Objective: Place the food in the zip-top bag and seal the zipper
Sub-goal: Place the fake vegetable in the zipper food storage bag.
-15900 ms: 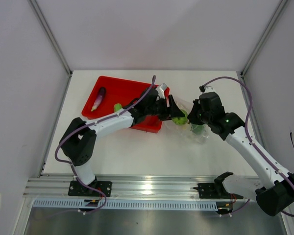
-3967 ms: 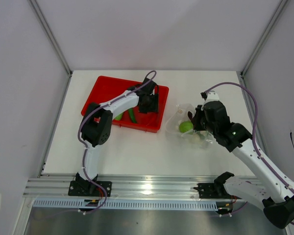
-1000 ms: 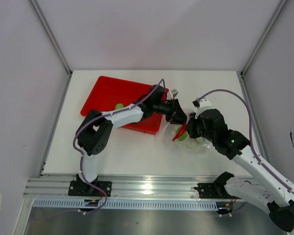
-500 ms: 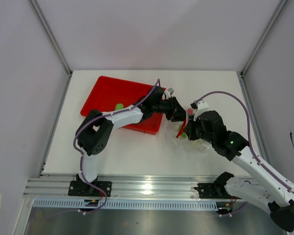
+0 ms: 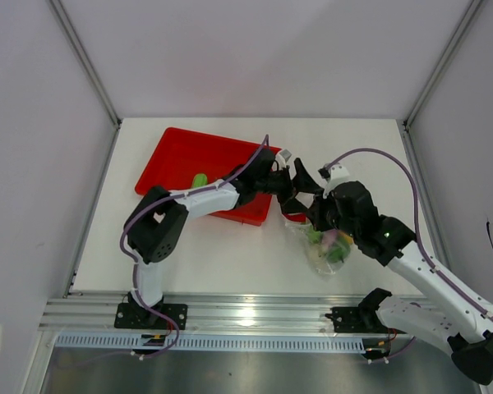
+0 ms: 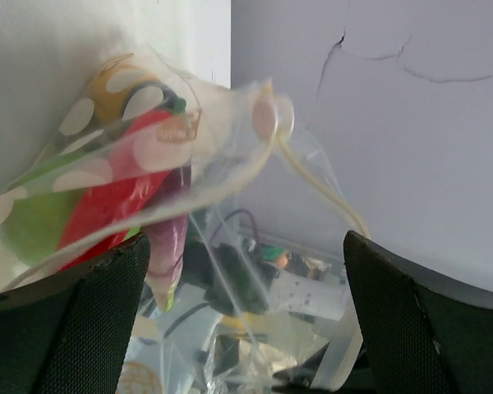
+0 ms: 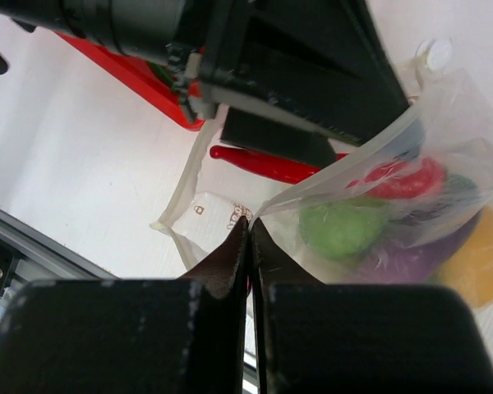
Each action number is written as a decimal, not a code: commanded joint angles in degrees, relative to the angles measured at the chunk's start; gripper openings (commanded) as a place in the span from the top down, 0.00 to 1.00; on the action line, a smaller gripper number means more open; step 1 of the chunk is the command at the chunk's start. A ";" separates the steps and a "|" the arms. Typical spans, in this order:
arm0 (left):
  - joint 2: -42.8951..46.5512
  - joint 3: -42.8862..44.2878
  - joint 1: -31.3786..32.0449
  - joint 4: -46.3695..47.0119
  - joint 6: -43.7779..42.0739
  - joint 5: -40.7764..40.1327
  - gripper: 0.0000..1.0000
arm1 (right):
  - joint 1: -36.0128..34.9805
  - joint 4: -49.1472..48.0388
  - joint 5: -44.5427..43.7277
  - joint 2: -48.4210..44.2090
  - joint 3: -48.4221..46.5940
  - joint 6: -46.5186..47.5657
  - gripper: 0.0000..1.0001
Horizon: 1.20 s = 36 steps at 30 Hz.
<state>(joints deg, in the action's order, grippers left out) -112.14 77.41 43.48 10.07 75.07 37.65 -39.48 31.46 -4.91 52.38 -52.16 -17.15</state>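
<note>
Pinching the rim of the zip-top bag point(image 5: 324, 246), the right gripper point(image 7: 248, 223) holds its mouth open just beside the red tray point(image 5: 181, 152) so food can enter; the left gripper point(image 5: 300, 187) stands wide and empty at that mouth; two green pieces lie in the tray

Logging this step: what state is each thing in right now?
Zip-top bag: open, holding food.
Zipper: unsealed.
Left fingers: open, empty, at bag mouth.
Right fingers: shut on bag's rim.
Red chili: in bag mouth, not gripped.
Red tray: holds two green vegetables.
</note>
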 commanded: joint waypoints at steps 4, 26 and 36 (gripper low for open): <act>7.89 -2.96 -0.07 -2.67 -7.37 -1.78 0.01 | 0.11 0.17 -2.56 -1.14 -2.68 -1.57 1.00; 26.99 1.68 -14.73 -36.58 -39.12 -34.61 0.01 | 0.90 4.22 -8.19 -3.25 -3.21 -5.27 1.00; 4.57 19.53 -18.96 -59.72 -36.57 -47.41 0.00 | 1.16 3.34 -8.36 -1.14 -2.86 -4.39 1.00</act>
<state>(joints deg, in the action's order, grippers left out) -105.49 91.66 24.10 -40.42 37.54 -5.52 -38.59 36.91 -12.62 51.13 -53.89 -22.00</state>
